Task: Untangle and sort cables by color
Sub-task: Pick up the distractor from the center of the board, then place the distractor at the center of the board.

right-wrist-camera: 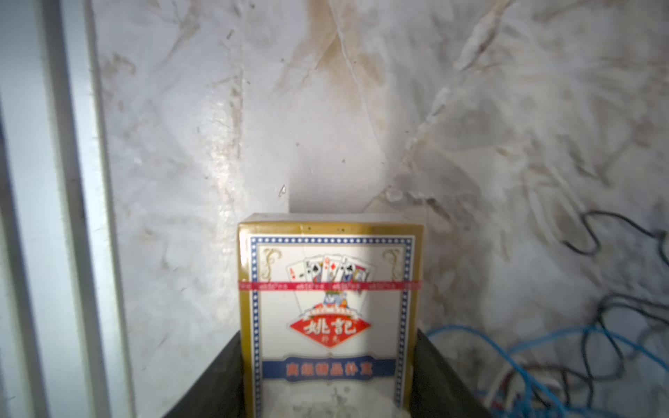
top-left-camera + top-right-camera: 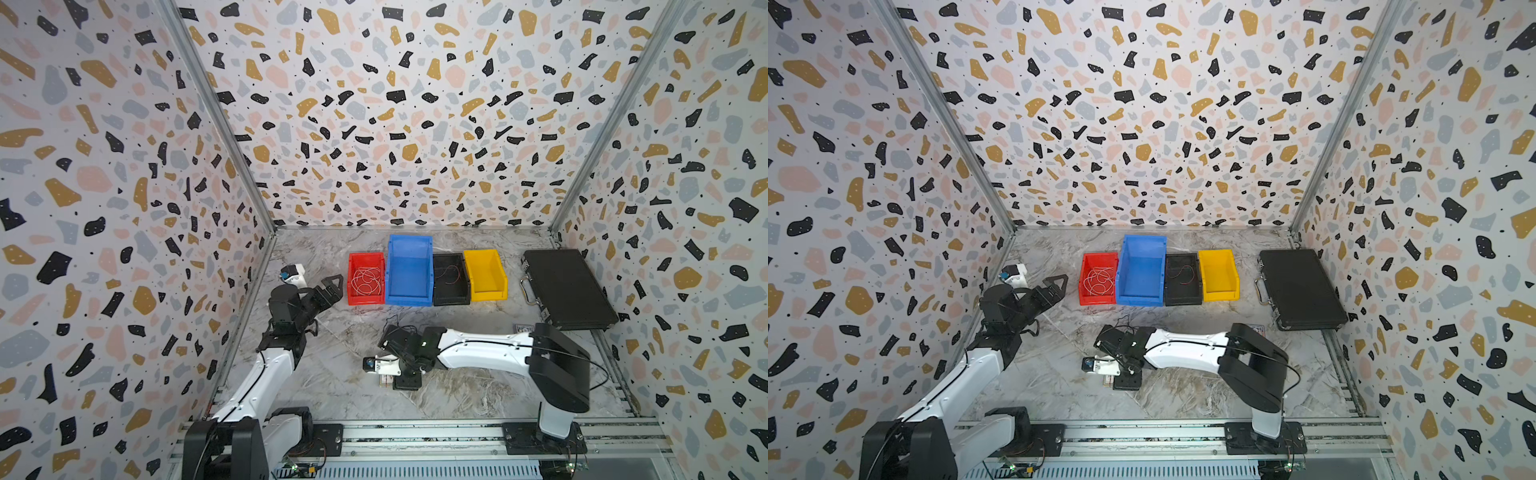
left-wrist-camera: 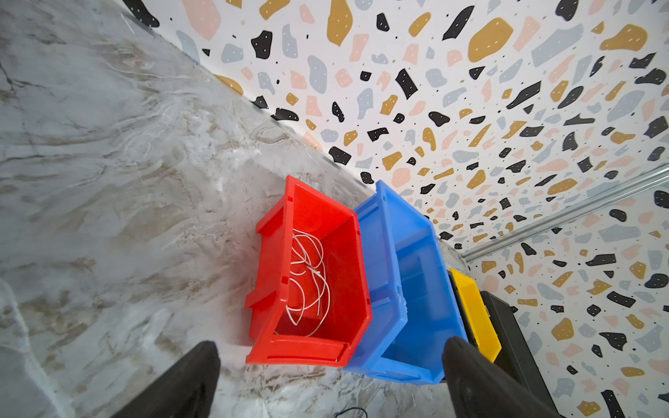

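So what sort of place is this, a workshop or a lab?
Most likely a robot test booth, not a home: patterned panels wall in a marble-look tabletop, a left arm and right arm are bolted to a metal rail, and coloured sorting bins stand in a row.

Ahead of the left gripper point(image 2: 336, 284) the red bin point(image 3: 358, 275) and blue bin point(image 3: 416, 289) bar passage; bare table point(image 3: 108, 181) lies open beside them; a card box point(image 1: 329, 307) fills the right gripper point(image 1: 329, 376); cables point(image 1: 543, 380) crowd one side; table ahead free.
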`<action>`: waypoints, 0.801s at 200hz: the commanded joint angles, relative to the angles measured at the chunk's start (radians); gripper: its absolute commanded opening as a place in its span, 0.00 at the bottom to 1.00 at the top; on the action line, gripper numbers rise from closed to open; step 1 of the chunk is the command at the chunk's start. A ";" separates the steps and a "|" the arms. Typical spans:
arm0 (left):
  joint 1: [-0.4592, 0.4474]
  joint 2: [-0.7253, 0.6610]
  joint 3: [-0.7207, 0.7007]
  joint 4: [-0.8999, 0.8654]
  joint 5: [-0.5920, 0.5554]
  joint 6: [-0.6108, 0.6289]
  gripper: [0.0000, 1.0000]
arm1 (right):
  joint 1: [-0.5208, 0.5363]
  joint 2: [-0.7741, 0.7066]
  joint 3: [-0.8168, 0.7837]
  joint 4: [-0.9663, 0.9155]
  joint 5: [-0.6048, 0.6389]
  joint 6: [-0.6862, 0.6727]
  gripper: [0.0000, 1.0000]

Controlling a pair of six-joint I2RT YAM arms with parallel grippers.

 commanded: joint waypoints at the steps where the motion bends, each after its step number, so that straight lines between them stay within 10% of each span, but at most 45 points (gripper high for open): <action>1: 0.000 -0.004 -0.007 0.043 0.021 -0.001 0.99 | -0.040 -0.193 -0.040 -0.048 0.009 0.111 0.51; 66: -0.048 -0.025 0.025 -0.035 -0.011 0.074 0.99 | -0.381 -0.584 -0.168 -0.168 0.090 0.308 0.49; 160: -0.050 0.043 0.052 0.012 0.120 0.052 0.99 | -1.007 -0.572 -0.253 -0.225 0.146 0.328 0.49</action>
